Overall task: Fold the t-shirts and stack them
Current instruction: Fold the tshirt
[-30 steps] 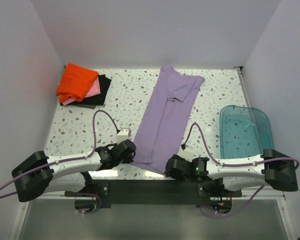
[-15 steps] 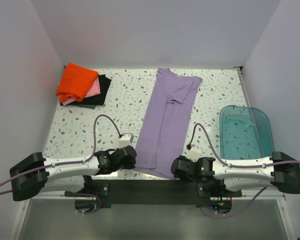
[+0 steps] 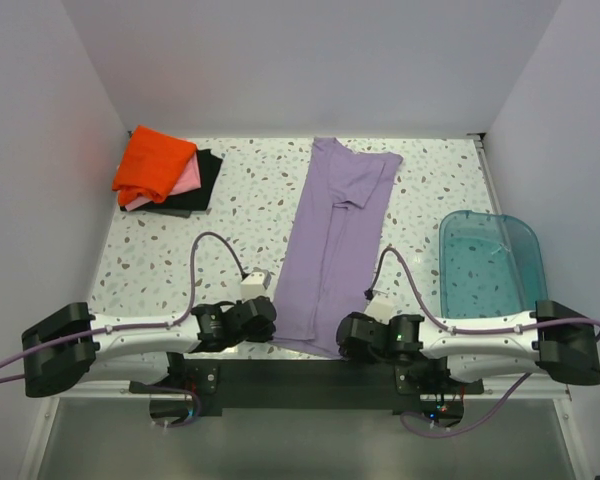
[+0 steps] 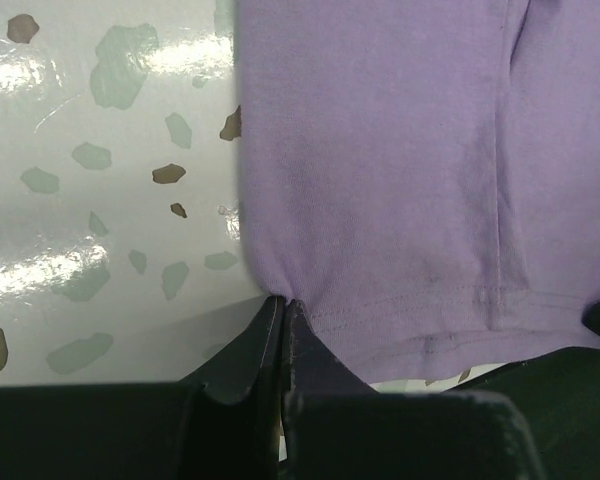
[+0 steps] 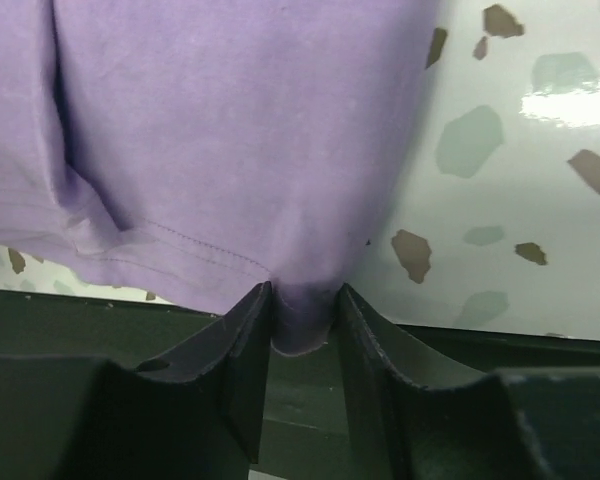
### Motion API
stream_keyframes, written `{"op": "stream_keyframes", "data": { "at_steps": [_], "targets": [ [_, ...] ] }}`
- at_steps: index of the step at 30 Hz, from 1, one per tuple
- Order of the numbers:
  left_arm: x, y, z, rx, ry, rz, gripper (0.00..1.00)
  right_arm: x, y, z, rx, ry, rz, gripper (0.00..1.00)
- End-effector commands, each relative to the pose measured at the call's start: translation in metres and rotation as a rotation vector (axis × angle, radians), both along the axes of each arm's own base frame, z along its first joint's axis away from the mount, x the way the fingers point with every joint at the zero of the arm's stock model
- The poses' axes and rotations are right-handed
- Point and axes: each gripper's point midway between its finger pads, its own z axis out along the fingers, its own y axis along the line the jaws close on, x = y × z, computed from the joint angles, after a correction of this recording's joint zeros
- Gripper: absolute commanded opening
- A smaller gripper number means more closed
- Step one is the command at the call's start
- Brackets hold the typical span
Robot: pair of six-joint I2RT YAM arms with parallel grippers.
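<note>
Over the last second both arms have drawn back toward their bases, dragging the purple shirt along the worktop. Its collar end has slid a little nearer, and its hem now is close to the near edge. The left jaws are clenched on the hem's left corner and the right jaws are closing on its right corner. The shirt lies long and flat, probably straightened ready for a fold, well apart from the folded stack at the far left.
</note>
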Motion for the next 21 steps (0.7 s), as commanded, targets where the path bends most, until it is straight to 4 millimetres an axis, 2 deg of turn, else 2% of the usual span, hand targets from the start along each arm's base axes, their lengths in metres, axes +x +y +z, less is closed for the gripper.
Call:
{"op": "stream_keyframes", "data": {
  "at_steps": [1,4,5,6,7,8,10,11,13,14,16,17,20,21],
  "targets": [
    [-0.021,0.026,-0.02,0.106,0.081,-0.023,0.0,-0.022,-0.039,-0.036,-0.155,0.098,0.024,0.35],
    [-0.024,0.026,-0.02,0.106,0.085,-0.032,0.0,-0.022,-0.042,-0.032,-0.159,0.093,0.033,0.14],
    [-0.025,0.026,-0.02,0.105,0.086,-0.034,0.0,-0.023,-0.047,-0.031,-0.179,0.094,0.045,0.03],
    [-0.028,0.025,-0.02,0.104,0.088,-0.043,0.0,-0.023,-0.046,-0.027,-0.18,0.092,0.057,0.0],
    [-0.03,0.025,-0.02,0.105,0.09,-0.043,0.0,-0.022,-0.047,-0.022,-0.185,0.086,0.063,0.0],
    [-0.031,0.025,-0.019,0.106,0.092,-0.045,0.0,-0.023,-0.057,-0.02,-0.229,0.089,0.076,0.0],
    [-0.037,0.021,-0.015,0.099,0.091,-0.059,0.0,-0.022,-0.056,-0.008,-0.221,0.072,0.09,0.0],
    [-0.038,0.02,-0.013,0.099,0.088,-0.062,0.0,-0.021,-0.065,-0.005,-0.252,0.065,0.1,0.0],
    [-0.034,0.016,-0.003,0.089,0.068,-0.059,0.0,-0.015,-0.063,0.009,-0.237,0.031,0.1,0.0],
    [-0.032,0.013,0.002,0.085,0.057,-0.059,0.0,-0.013,-0.071,0.014,-0.269,0.013,0.108,0.0],
    [-0.017,0.003,0.021,0.087,-0.011,-0.06,0.0,-0.003,-0.064,0.03,-0.254,-0.038,0.105,0.0],
    [-0.011,0.0,0.028,0.094,-0.034,-0.057,0.0,0.005,-0.068,0.036,-0.285,-0.083,0.108,0.01],
    [0.018,-0.018,0.059,0.101,-0.099,-0.043,0.0,0.025,-0.052,0.062,-0.293,-0.13,0.129,0.02],
    [0.031,-0.017,0.061,0.116,-0.109,-0.032,0.0,0.032,-0.05,0.066,-0.307,-0.14,0.131,0.02]
  ]
}}
